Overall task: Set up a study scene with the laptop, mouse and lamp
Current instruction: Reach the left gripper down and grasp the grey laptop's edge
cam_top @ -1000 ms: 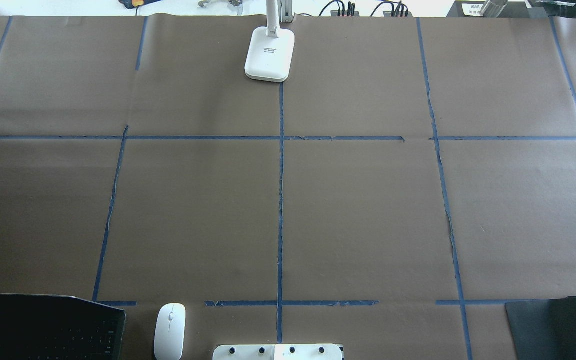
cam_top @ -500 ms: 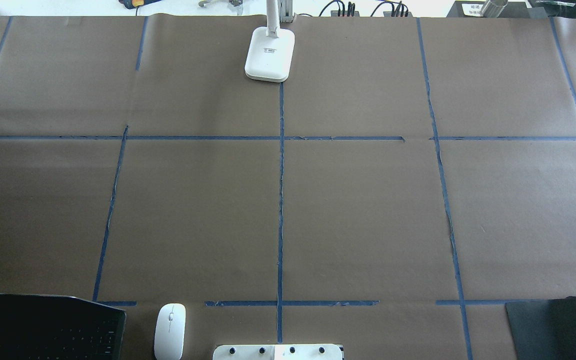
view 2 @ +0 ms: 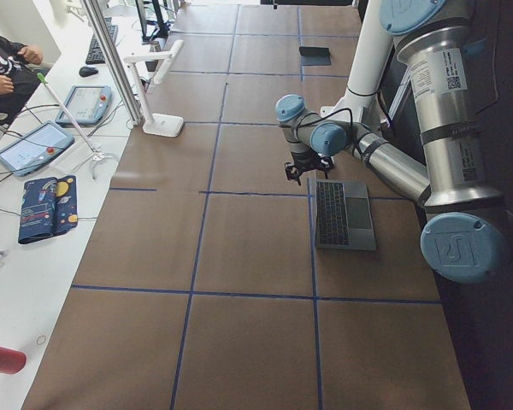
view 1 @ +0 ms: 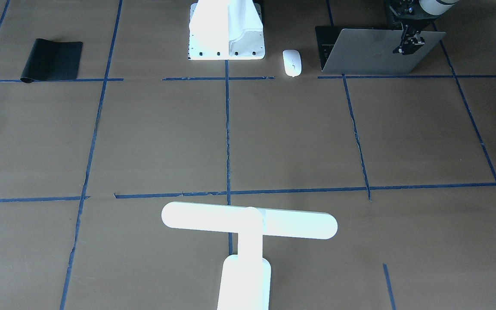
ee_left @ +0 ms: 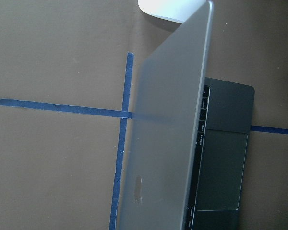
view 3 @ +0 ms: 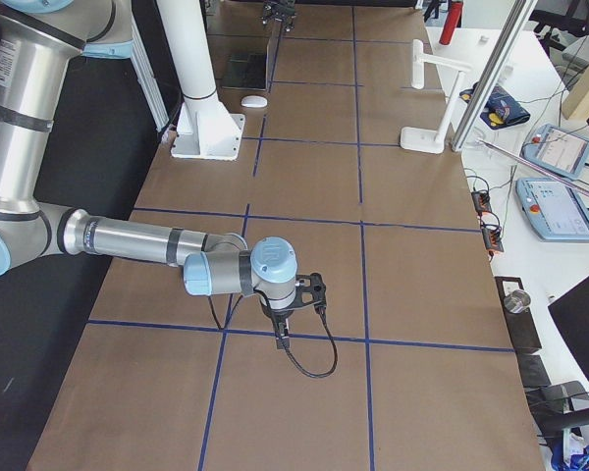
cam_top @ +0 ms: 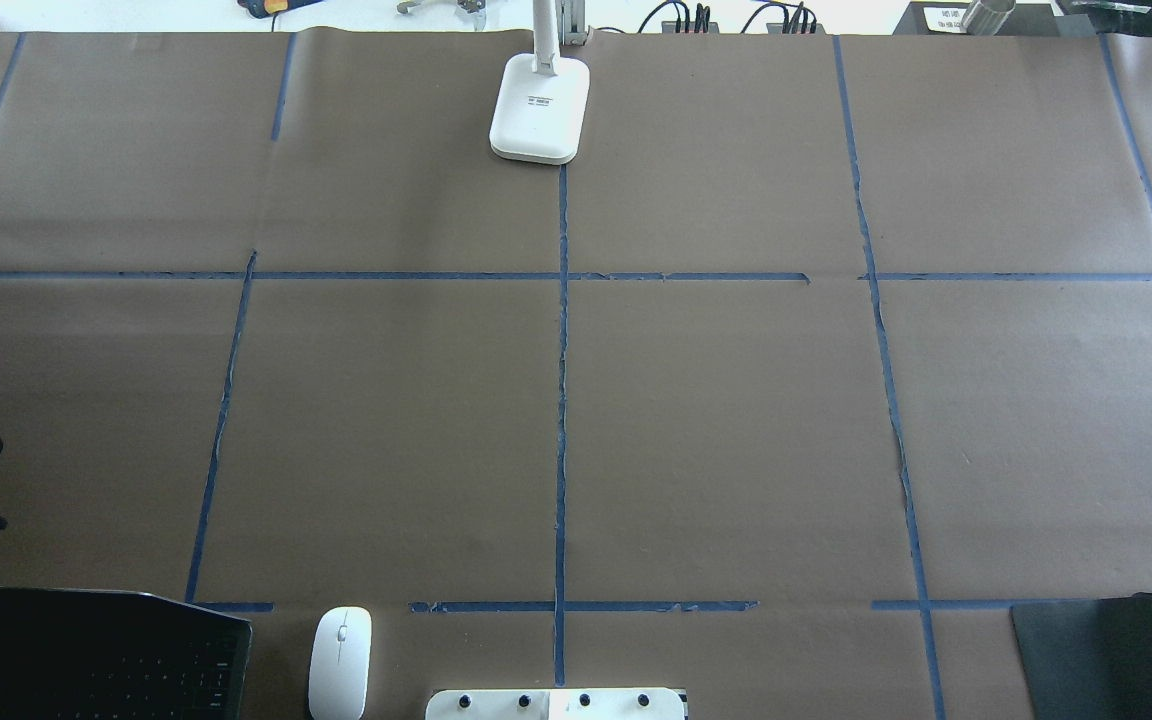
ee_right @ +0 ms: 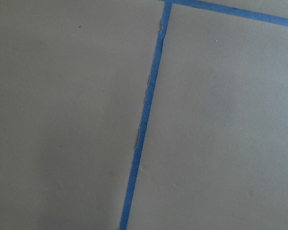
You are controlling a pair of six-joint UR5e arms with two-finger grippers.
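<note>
The laptop [view 1: 373, 54] stands half open at the table's near left corner, its grey lid facing away from the robot; it also shows in the overhead view [cam_top: 96, 655] and the left wrist view [ee_left: 168, 134]. The white mouse [view 1: 292, 63] lies beside it [cam_top: 340, 662], toward the mount. The lamp [view 1: 248, 224] stands upright at the far middle edge, its base [cam_top: 539, 110] on the centre tape line. My left gripper [view 1: 409, 45] hangs just above the lid's top edge, looks open and holds nothing. My right gripper [view 3: 287, 329] hovers low over bare paper; it is empty, but I cannot tell whether it is open or closed.
A partly rolled-up black mat [view 1: 52, 60] lies at the near right corner [cam_top: 1101, 655]. The white bolted mount [view 1: 226, 30] stands at the near middle edge. Blue tape lines [cam_top: 561, 400] divide the brown paper. Operator gear lies beyond the far edge.
In the overhead view the left arm's black wrist has come further in from the left edge and moved nearer to the laptop. Laptop, mouse and lamp have not moved.
</note>
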